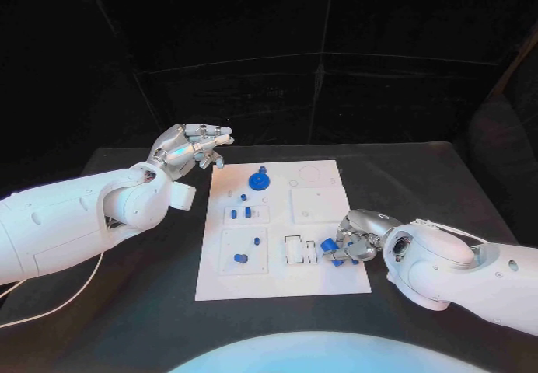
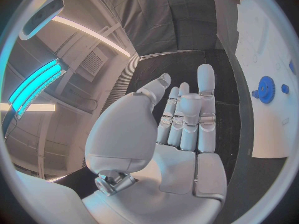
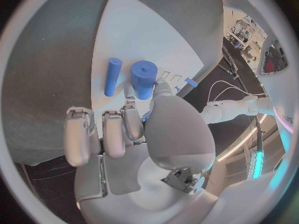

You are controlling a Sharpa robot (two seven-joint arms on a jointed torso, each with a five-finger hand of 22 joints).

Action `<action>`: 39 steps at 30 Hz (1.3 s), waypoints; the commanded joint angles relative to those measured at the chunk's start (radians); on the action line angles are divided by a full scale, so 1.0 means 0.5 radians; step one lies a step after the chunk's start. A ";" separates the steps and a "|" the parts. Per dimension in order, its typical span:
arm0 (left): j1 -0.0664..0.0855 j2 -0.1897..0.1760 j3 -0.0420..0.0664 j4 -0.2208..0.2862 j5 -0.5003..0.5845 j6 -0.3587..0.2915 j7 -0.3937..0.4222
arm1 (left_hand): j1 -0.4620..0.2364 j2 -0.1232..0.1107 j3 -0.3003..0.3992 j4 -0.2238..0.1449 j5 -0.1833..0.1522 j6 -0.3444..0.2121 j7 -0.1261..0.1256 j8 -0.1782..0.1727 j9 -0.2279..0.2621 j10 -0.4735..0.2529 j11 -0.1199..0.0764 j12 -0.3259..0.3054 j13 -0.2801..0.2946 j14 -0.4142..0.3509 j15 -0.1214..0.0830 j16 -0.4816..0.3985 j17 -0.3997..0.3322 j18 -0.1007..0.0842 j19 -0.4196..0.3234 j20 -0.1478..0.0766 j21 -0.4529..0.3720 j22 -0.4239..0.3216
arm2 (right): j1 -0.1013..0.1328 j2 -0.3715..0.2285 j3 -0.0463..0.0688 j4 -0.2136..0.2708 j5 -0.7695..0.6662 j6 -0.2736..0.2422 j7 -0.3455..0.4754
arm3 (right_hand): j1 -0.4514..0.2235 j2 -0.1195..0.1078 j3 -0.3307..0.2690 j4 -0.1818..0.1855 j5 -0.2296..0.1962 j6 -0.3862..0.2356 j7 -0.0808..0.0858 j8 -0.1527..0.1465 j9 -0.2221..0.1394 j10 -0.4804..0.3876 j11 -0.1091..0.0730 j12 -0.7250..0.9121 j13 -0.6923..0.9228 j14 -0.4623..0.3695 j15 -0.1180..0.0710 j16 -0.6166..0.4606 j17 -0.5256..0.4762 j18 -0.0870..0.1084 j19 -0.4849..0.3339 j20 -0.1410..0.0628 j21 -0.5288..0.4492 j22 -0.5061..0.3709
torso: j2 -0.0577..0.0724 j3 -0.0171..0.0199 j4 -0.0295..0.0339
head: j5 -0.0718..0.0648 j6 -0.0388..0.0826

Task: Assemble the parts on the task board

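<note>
Toward the upper left of the head view, the left hand (image 1: 193,145) hangs over the black table (image 1: 134,311) just off the board's upper left corner, its fingers stretched out side by side and holding nothing; its own wrist camera shows the same flat, empty palm (image 2: 181,134).

In the middle lies the task board (image 1: 281,284), a long white plate with shallow square and slotted recesses. No lettering on it can be read. Near its top sits a blue gear (image 1: 259,182) with a small knob; the left wrist view catches it too (image 2: 266,89), well apart from that hand. Below it stand a few small blue pegs (image 1: 240,212), and lower down, in a square recess at the board's lower left, a short blue stud (image 1: 240,258).

At the board's lower right edge, the right hand (image 1: 357,239) hangs with its fingers curled in and their tips at a chunky blue cylinder (image 1: 332,247). Its wrist view shows that cylinder (image 3: 144,77) at the fingertips, touching one of them, and a slim blue rod (image 3: 112,76) lying on the board just beside it.
</note>
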 commanded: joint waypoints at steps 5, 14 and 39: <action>0.003 -0.001 0.002 0.002 0.006 0.031 0.022 | -0.004 0.018 -0.010 0.001 0.004 0.001 -0.007 0.013 0.002 0.004 -0.011 0.012 0.001 -0.006 -0.002 -0.013 -0.002 0.031 0.002 0.006 -0.007 -0.002 | -0.013 -0.023 -0.008 0.026 -0.036 -0.151 0.003 | 0.100 0.072 0.007 -0.031 0.179 0.064 -0.032 0.034 0.029 0.038 -0.026 0.033 0.042 0.138 -0.029 0.022 0.117 -0.019 0.100 -0.026 0.030 0.391 | -0.005 0.0004 -0.002 | 0.004 0.004; 0.003 0.008 0.001 -0.008 0.006 0.031 0.023 | -0.004 0.018 -0.010 0.001 0.004 0.001 -0.007 0.013 0.002 0.004 -0.011 0.012 0.001 -0.006 -0.002 -0.013 -0.002 0.031 0.002 0.006 -0.007 -0.002 | -0.012 -0.079 -0.007 0.131 0.065 -0.449 0.083 | 0.127 0.129 0.000 -0.019 0.272 0.124 -0.063 0.039 0.058 0.073 -0.053 0.065 0.093 0.140 -0.051 0.027 0.132 -0.021 0.107 -0.047 0.036 0.399 | -0.004 -0.0005 0.000 | 0.008 0.014; 0.003 0.018 0.001 -0.007 0.006 0.033 0.024 | -0.003 0.019 -0.012 0.001 0.004 0.001 -0.009 0.013 0.001 0.003 -0.012 0.013 0.001 -0.007 -0.002 -0.013 -0.004 0.031 0.002 0.005 -0.008 -0.003 | -0.011 0.207 -0.005 0.044 0.340 -0.288 0.031 | 0.011 0.185 -0.077 0.006 0.260 0.175 -0.077 0.014 0.101 0.087 -0.067 0.044 0.095 0.142 -0.065 0.031 0.148 -0.023 0.110 -0.062 0.039 0.404 | 0.001 -0.0009 0.001 | 0.031 0.016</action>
